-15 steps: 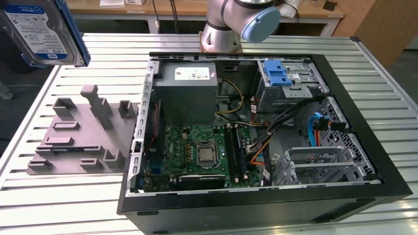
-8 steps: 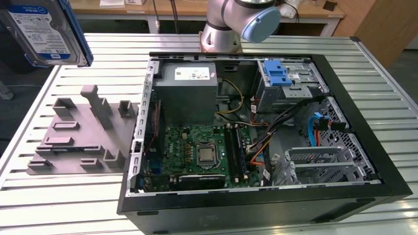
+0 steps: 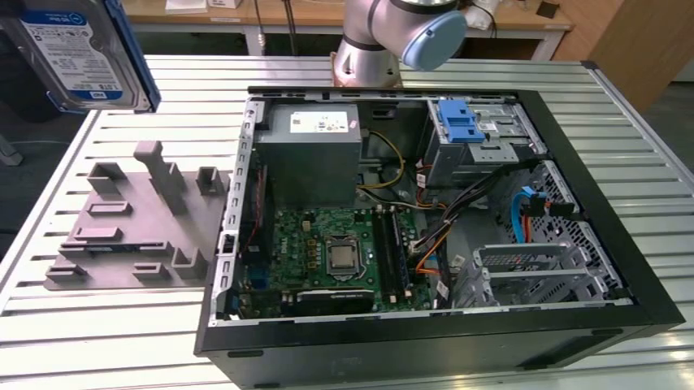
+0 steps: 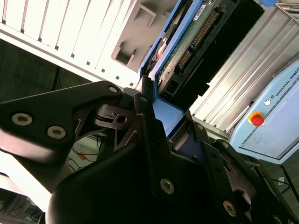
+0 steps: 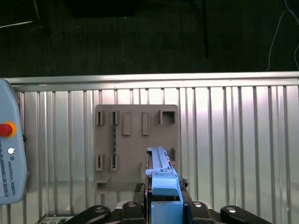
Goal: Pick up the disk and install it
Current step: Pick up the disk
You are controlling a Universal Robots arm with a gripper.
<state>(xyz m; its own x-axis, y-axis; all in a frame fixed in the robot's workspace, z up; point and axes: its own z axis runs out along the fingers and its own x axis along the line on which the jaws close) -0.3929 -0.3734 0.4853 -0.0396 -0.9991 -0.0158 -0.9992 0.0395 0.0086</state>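
The disk (image 3: 76,53), silver-grey with a blue-and-white label and blue side rails, hangs in the air at the exterior view's upper left, above the table's far corner. In both wrist views my gripper (image 5: 163,207) (image 4: 161,116) is shut on it, the black fingers (image 4: 149,126) clamping its blue rail. The first wrist view shows the disk (image 5: 161,175) edge-on over the grey holder plate (image 5: 135,140). The second wrist view shows the disk's green circuit board and connector end (image 4: 196,39).
The open computer case (image 3: 434,341) lies on the slatted metal table (image 3: 130,341), with a drive cage and blue latch (image 3: 461,130) at its far side. The grey holder plate (image 3: 130,219) with upright pegs sits beside the case. A teach pendant (image 5: 9,154) lies on the table.
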